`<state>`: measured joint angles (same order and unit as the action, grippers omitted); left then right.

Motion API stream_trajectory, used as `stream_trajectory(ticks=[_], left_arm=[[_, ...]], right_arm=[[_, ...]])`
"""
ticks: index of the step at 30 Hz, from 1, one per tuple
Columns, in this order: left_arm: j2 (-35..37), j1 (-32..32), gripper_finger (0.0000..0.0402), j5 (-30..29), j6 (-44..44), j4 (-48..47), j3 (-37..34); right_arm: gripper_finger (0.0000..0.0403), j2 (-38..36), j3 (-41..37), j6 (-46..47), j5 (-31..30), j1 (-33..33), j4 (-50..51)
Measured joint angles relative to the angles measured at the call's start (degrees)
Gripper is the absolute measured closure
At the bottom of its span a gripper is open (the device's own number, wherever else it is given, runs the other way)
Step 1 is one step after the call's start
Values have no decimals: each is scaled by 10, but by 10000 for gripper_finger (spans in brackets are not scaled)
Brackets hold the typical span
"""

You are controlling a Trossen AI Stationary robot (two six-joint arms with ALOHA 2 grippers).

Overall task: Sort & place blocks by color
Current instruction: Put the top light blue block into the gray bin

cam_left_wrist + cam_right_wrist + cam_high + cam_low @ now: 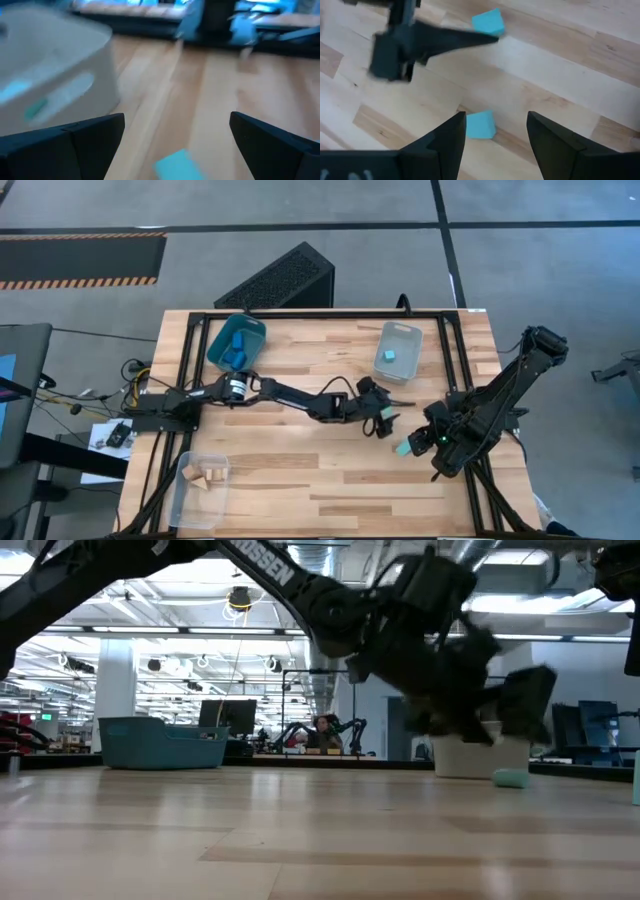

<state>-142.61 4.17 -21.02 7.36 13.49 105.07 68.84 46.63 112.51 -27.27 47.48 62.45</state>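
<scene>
A: Worktop [330,480] first. Three bins on it: teal bin [236,343] at the far left corner holding darker blue blocks [238,350], clear bin [398,350] at the far right holding one cyan block [388,356], and a second clear bin [198,485] at the near left with tan wooden blocks [202,476].

B: Arms?

A: Left arm reaches long across the middle. Left end effector [383,418] is spread wide, nothing in it. Its wrist view shows a loose cyan block [175,164] on the wood just ahead, between the two fingers [80,140]. Right end effector [495,131] hovers low near the right edge, also released and empty, with a second cyan block [480,125] close in front of its gap.

B: So two loose cyan pieces, close together.

A: Yes. In the high view they sit at [384,426] and [402,448], near each other, and the two end effectors are crowded there.

B: The step in hand?

A: Judged: picking cyan for the far right clear bin. Doing it well means one arm commits while the other holds off. The right wrist view shows the left arm's finger lying right beside the farther block [488,22], so a collision is the risk.

B: Grip advice?

A: Centre the block in the gap, square the fingers to its flat faces, descend until the fingertips bracket it, then close. Small block; an off-centre pinch would likely twist it out.
</scene>
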Motion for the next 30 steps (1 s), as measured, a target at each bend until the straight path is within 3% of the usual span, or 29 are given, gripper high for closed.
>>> stream_trajectory(ticks=[5,15,30], left_arm=[[-13,-18,46,36,67,-53,-5],[-19,-22,52,62,69,-57,-2],[-27,-21,139,73,82,-70,-1]], right_arm=[[171,0,0,0,0,0,1],[171,0,0,0,-3,0,3],[171,0,0,1,-11,0,5]])
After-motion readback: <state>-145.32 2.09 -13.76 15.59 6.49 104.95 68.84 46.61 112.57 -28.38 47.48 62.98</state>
